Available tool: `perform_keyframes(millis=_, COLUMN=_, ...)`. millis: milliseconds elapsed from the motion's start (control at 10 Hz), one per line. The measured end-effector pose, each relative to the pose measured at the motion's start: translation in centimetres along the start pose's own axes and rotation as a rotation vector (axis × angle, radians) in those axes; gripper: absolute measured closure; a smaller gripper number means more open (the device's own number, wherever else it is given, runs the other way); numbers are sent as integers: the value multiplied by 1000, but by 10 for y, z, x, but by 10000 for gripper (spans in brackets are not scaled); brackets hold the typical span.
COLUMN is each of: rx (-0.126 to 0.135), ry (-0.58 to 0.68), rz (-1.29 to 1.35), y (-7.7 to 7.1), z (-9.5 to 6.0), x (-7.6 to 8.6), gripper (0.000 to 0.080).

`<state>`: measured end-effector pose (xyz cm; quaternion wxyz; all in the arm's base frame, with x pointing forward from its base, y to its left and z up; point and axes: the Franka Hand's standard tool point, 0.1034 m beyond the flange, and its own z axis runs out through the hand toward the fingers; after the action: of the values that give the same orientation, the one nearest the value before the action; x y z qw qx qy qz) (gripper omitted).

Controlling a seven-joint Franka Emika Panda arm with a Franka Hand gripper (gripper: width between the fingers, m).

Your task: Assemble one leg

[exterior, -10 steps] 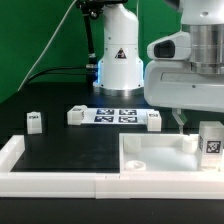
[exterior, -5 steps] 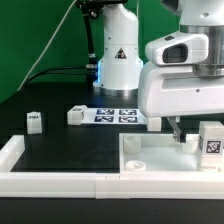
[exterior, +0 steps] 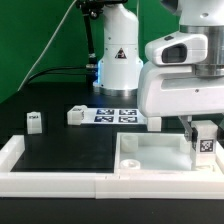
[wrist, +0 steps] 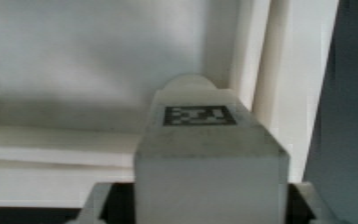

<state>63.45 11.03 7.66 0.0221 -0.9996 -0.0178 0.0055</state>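
Note:
One leg (exterior: 206,144), a small white block with a black-and-white tag, stands upright at the exterior view's right, by the right edge of the white tabletop (exterior: 150,157). My gripper (exterior: 204,128) has come down over it, with one finger on each side. In the wrist view the leg (wrist: 201,150) fills the middle between the jaws, tag facing the camera. A dark finger shows on each side of the leg, and the jaws have closed on it. Two more legs (exterior: 34,121) (exterior: 75,115) stand on the black table at the left.
The marker board (exterior: 112,114) lies behind the tabletop, in front of the arm's white base (exterior: 118,60). A white rail (exterior: 60,181) runs along the front edge and turns up at the left. The arm's bulk hides the area behind the tabletop's right half.
My gripper has turned almost on the spot, and its fingers now straddle the standing leg. The leg has stayed roughly where it stood.

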Motion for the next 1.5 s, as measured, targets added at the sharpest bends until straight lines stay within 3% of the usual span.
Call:
perform_keyframes(millis=200, rx=1, ry=0, rz=64, y=0, z=0, x=0, gripper=508)
perform_keyframes(millis=500, rx=-4, ry=0, rz=491, y=-8, z=1, x=-2, gripper=508)
perform_keyframes(millis=900, rx=-15, ry=10, rz=1026, y=-6, z=2, x=-3, gripper=507)
perform_keyframes(millis=1300, rx=-2, ry=-2, rz=1511, y=-5, z=2, x=-3, gripper=506)
perform_keyframes(millis=1500, rx=13, ry=-16, rz=1572, y=-3, z=3, x=-4, gripper=506)
